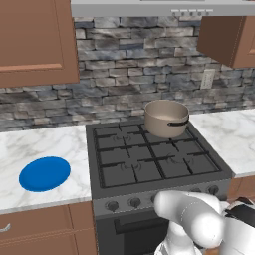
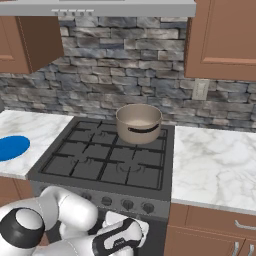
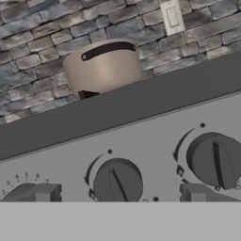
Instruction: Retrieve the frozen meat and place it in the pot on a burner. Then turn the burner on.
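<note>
The tan-beige pot (image 1: 166, 118) (image 2: 139, 123) stands on the back right burner of the black stove (image 1: 119, 172) (image 2: 75, 167), its dark band handle facing forward. The hand view looks up at the pot (image 3: 102, 68) over the stove's front edge. My gripper (image 3: 117, 194) is low and close in front of the stove's control panel, open, with nothing between its fingertips (image 3: 41, 193). A dark knob (image 3: 117, 182) sits straight ahead between them, and a second knob (image 3: 215, 160) is to its right. The frozen meat is out of view.
A flat blue plate (image 1: 45, 174) (image 2: 11, 148) lies on the marble counter (image 1: 45, 144) left of the stove. More marble counter (image 2: 215, 165) runs to the right. Wooden cabinets hang above, and a wall outlet (image 3: 172, 17) is on the stone backsplash.
</note>
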Available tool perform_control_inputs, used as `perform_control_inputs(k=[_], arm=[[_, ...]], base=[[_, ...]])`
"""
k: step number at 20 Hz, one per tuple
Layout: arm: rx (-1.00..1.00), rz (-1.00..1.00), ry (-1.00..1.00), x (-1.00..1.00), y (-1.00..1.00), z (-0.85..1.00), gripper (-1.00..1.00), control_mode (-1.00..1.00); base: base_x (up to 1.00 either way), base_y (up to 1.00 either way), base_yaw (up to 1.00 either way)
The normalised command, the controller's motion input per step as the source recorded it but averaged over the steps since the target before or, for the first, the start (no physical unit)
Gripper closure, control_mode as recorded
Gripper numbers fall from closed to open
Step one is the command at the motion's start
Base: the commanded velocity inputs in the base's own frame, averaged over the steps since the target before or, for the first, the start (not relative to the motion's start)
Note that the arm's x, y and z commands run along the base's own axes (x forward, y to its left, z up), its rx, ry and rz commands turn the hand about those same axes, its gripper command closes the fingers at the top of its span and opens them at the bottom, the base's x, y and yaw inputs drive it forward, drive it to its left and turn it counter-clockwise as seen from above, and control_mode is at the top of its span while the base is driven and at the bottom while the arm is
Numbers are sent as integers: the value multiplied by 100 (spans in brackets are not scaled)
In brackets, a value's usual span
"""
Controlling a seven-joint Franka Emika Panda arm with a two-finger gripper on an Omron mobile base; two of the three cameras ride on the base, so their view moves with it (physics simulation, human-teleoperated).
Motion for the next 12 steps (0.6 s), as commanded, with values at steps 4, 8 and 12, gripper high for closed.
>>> perform_control_inputs(k=[4, 8, 12], arm=[[0, 0, 0, 19, 0, -5, -100, -100], [0, 0, 0, 30, 0, -20, -100, -100], [0, 0, 0, 16, 12, -20, -100, -100]], base=[[0, 0, 0], [0, 0, 0], [0, 0, 0]])
